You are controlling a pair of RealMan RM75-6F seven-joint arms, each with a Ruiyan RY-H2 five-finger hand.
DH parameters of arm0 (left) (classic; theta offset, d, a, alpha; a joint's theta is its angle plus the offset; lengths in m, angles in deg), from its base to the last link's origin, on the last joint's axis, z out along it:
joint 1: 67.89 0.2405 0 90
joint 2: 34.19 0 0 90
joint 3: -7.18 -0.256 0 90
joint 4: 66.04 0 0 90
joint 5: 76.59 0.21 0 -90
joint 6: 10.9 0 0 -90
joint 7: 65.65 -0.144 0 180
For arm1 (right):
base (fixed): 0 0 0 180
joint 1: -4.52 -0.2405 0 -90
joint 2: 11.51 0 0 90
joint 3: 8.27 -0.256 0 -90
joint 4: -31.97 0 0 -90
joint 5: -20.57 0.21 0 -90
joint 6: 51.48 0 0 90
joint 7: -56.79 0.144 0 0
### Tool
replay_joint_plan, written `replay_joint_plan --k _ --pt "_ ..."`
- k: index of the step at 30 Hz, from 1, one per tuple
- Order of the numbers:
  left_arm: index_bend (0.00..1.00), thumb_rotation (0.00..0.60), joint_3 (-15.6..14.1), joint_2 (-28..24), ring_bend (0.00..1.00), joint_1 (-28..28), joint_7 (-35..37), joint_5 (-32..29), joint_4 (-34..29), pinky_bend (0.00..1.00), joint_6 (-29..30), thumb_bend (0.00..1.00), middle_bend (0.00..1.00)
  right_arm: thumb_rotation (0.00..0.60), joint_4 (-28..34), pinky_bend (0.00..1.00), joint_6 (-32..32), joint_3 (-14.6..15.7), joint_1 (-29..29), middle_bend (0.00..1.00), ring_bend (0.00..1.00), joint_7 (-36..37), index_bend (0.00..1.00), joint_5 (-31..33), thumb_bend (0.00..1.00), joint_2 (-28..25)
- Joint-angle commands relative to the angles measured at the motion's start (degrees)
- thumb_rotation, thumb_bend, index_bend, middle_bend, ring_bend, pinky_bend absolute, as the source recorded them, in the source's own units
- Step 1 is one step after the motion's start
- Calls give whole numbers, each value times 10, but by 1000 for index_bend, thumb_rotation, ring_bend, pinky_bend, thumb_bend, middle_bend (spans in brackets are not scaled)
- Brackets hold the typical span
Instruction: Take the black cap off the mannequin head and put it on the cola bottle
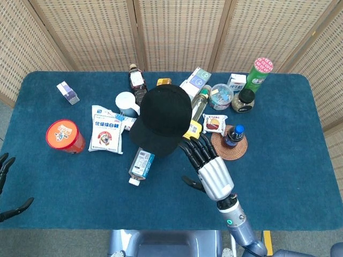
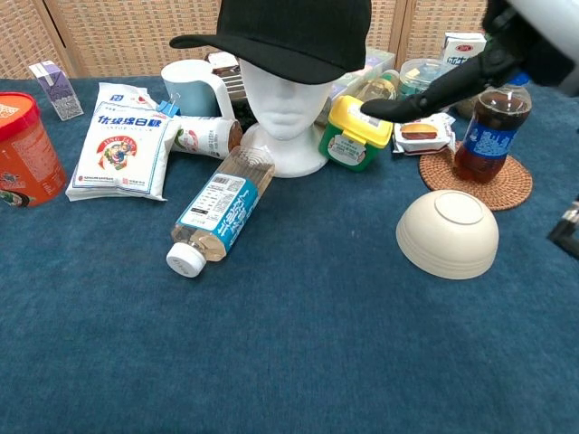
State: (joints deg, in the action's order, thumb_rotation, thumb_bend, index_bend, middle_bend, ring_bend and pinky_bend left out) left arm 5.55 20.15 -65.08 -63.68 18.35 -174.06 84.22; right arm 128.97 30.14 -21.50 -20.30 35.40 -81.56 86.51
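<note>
Sitting left of robot hand [image 1: 210,168]: black cap [image 1: 161,119]

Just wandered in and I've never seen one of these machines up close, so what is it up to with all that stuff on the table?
The right hand, open with its fingers spread, reaches toward the black cap, which sits on the white mannequin head. It holds nothing and is not yet touching the cap. The cola bottle, where the cap should end up, stands on a woven coaster. The left hand hovers open above the table's near edge.
</note>
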Motion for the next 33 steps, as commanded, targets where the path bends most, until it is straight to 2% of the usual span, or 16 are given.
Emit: replay_joint_plan --k 1,12,24,30,33 --pt "0 600 0 -1 0 0 5 0 2 0 0 158 0 600 -24 25 -12 -14 -16 157 143 -45 108 29 0 53" --pt "0 600 5 -8 0 -2 23 -12 5 0 -5 158 0 600 -122 26 -10 -51 -56 195 163 -91 139 66 27 142" --pt "0 600 9 -14 0 -2 38 -21 8 0 -6 159 0 600 -165 30 7 -68 -82 286 203 -97 201 82 50 181" --pt "0 600 9 -18 0 -1 52 -22 12 0 -6 158 0 600 -201 70 19 -79 -97 309 234 -103 224 88 114 209" --pt "0 600 9 -19 0 -1 58 -23 16 0 -5 158 0 600 -224 136 27 -91 -106 320 258 -99 235 90 134 218"
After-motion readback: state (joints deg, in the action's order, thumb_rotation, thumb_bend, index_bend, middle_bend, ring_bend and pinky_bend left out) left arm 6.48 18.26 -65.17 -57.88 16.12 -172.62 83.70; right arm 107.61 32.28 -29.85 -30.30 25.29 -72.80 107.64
